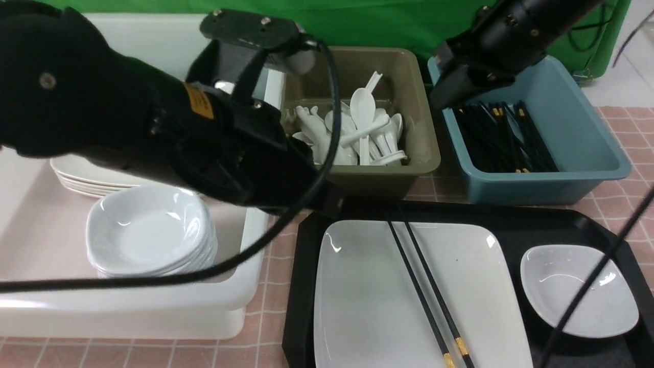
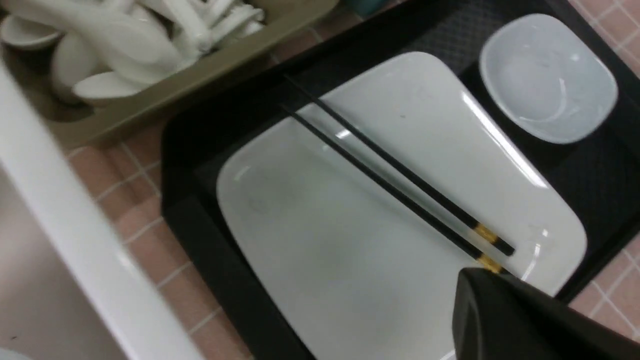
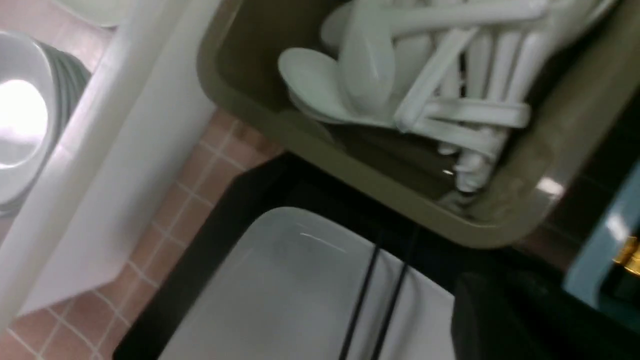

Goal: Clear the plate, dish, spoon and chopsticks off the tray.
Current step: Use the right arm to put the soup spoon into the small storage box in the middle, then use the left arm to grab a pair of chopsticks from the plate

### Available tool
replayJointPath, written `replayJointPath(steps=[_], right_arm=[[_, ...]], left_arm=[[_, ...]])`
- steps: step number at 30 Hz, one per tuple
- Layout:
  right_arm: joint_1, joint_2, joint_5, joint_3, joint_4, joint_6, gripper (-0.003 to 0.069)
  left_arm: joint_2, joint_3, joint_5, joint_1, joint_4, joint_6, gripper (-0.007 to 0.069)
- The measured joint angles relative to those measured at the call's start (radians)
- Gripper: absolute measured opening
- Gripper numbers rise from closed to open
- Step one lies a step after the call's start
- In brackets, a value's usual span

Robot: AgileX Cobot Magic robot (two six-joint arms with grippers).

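Left hand (image 2: 485,300) is closed with nothing in it. It hangs over the far left corner of the tray (image 1: 536,225), with the thin ends of the chopsticks (image 1: 416,286) off to its right. Right hand (image 1: 452,89) is raised above the gap between the olive tub (image 1: 419,153) and the blue tub (image 1: 577,133). Its fingers do not show clearly, so I cannot tell how far open it is, and nothing is seen in it.

Below that hand and nearer the robot, the chopsticks lie side by side across the plate (image 1: 368,296), gold bands toward the robot. The dish (image 1: 557,276) sits on the tray to the hand's lower right, apart from the plate. No spoon shows on the tray. A heap of white spoons (image 1: 357,133) fills the olive tub, so that step looks done.

The chopsticks seem next, bound for the blue tub, which holds more of their kind. That calls for an open hand lowered over both thin sticks, pinching them together without skating on the glossy plate.
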Motion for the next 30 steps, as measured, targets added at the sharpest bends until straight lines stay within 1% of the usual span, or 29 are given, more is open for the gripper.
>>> replayJointPath(steps=[1,2,3,5,6,8,9,10,11,12,13,14,16,18,19,21,25,26,28,29,30], right_arm=[[0.000,-0.008,0.000,0.006,0.000,0.000,0.0071],[0.000,-0.066,0.000,0.056,-0.032,0.000,0.0036],[0.000,-0.126,0.000,0.124,-0.057,0.002,0.0033],[0.000,-0.168,0.000,0.180,-0.066,0.003,0.0036],[0.000,-0.244,0.000,0.289,-0.080,0.007,0.0052],[0.000,-0.322,-0.002,0.405,-0.091,0.026,0.0078],[0.000,-0.331,-0.003,0.417,-0.092,0.026,0.0080],[0.000,-0.394,-0.008,0.507,-0.098,0.037,0.0101],[0.000,-0.421,-0.016,0.545,-0.099,0.040,0.0108],[0.000,-0.493,-0.039,0.642,-0.100,0.052,0.0124],[0.000,-0.536,-0.057,0.696,-0.100,0.054,0.0129],[0.000,-0.545,-0.060,0.707,-0.100,0.055,0.0132],[0.000,-0.645,-0.087,0.816,-0.102,0.056,0.0144],[0.000,-0.705,-0.086,0.864,-0.104,0.060,0.0154],[0.000,-0.749,-0.080,0.885,-0.104,0.069,0.0163],[0.000,-0.791,-0.065,0.893,-0.107,0.086,0.0175],[0.000,-0.895,-0.037,0.897,-0.133,0.132,0.0199],[0.000,-0.925,-0.030,0.898,-0.143,0.148,0.0204],[0.000,-0.961,-0.024,0.899,-0.157,0.175,0.0209],[0.000,-0.990,-0.021,0.899,-0.160,0.186,0.0213],[0.000,-1.005,-0.020,0.899,-0.161,0.190,0.0213]], left_arm=[[0.000,0.000,0.002,-0.005,0.000,-0.001,-0.0003],[0.000,0.000,0.009,-0.036,0.000,-0.016,-0.0003],[0.000,0.000,0.012,-0.062,0.000,-0.041,-0.0003],[0.000,0.000,0.015,-0.080,0.000,-0.062,-0.0003],[0.005,0.000,0.025,-0.109,0.001,-0.115,-0.0003],[0.024,-0.003,0.028,-0.156,0.019,-0.197,-0.0003],[0.028,-0.005,0.029,-0.156,0.023,-0.207,-0.0003],[0.065,-0.025,0.035,-0.201,0.061,-0.267,-0.0006],[0.079,-0.034,0.039,-0.212,0.074,-0.283,-0.0008],[0.160,-0.084,0.084,-0.258,0.124,-0.364,-0.0011],[0.196,-0.116,0.113,-0.275,0.142,-0.404,-0.0011],[0.205,-0.122,0.128,-0.281,0.144,-0.411,-0.0011],[0.321,-0.205,0.199,-0.306,0.163,-0.461,-0.0006],[0.402,-0.258,0.227,-0.309,0.163,-0.503,0.0008],[0.446,-0.295,0.240,-0.309,0.167,-0.527,0.0028],[0.495,-0.328,0.249,-0.309,0.171,-0.538,0.0058],[0.607,-0.396,0.254,-0.309,0.171,-0.548,0.0192],[0.635,-0.411,0.253,-0.309,0.171,-0.548,0.0248],[0.673,-0.430,0.248,-0.309,0.171,-0.548,0.0329],[0.695,-0.439,0.232,-0.309,0.171,-0.548,0.0401],[0.708,-0.441,0.217,-0.309,0.171,-0.548,0.0441]])
